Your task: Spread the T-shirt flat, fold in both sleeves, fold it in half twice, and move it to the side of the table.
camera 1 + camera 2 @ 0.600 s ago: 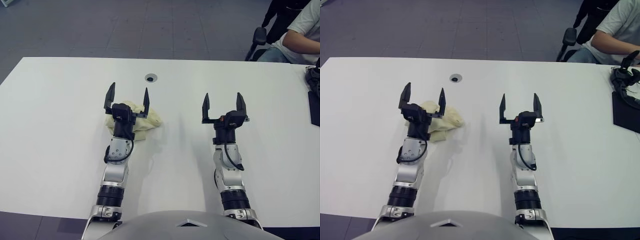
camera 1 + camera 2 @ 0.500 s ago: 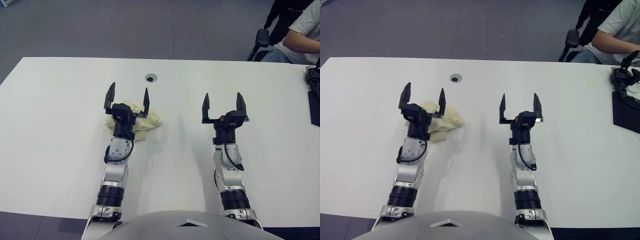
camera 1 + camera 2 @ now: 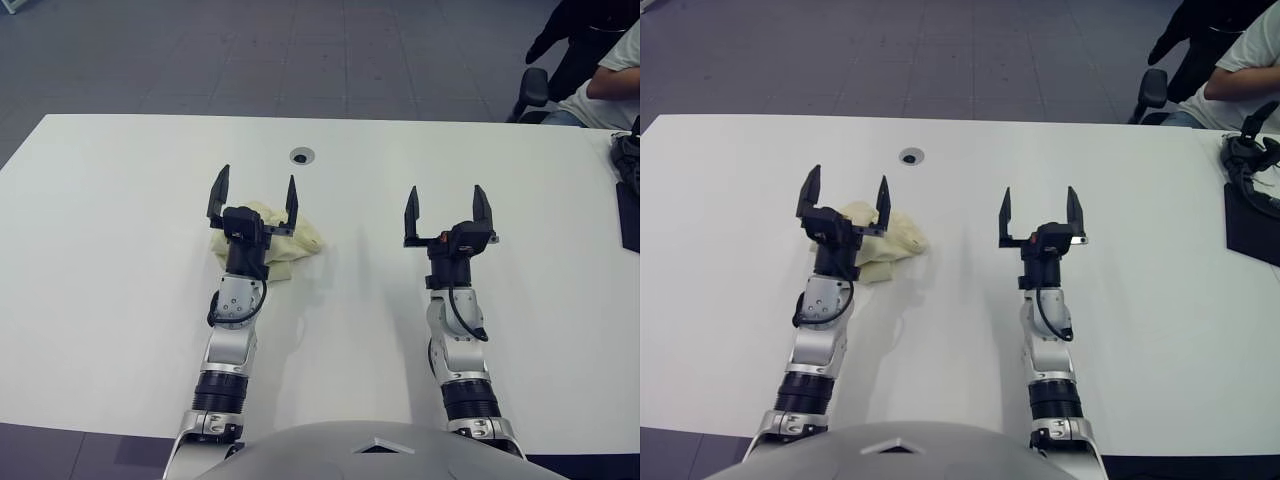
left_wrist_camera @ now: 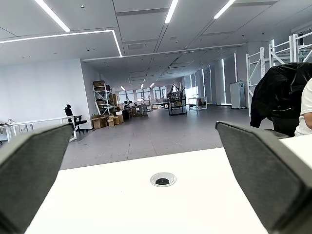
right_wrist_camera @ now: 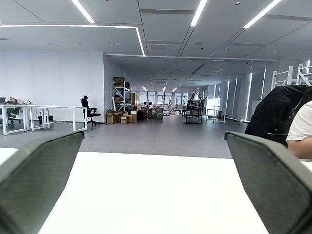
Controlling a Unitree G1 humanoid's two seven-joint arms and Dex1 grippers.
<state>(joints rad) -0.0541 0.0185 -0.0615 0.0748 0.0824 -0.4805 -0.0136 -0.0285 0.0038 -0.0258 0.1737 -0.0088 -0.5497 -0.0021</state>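
The soft, light T-shirt lies crumpled left of centre on the desk, partly behind the empty, wide-apart left claw, with the right claw equally apart; likely best pinched at a loose outer edge.

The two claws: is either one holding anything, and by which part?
Nothing is held. The left gripper is open near the crumpled T-shirt, and the right gripper is open over the table.
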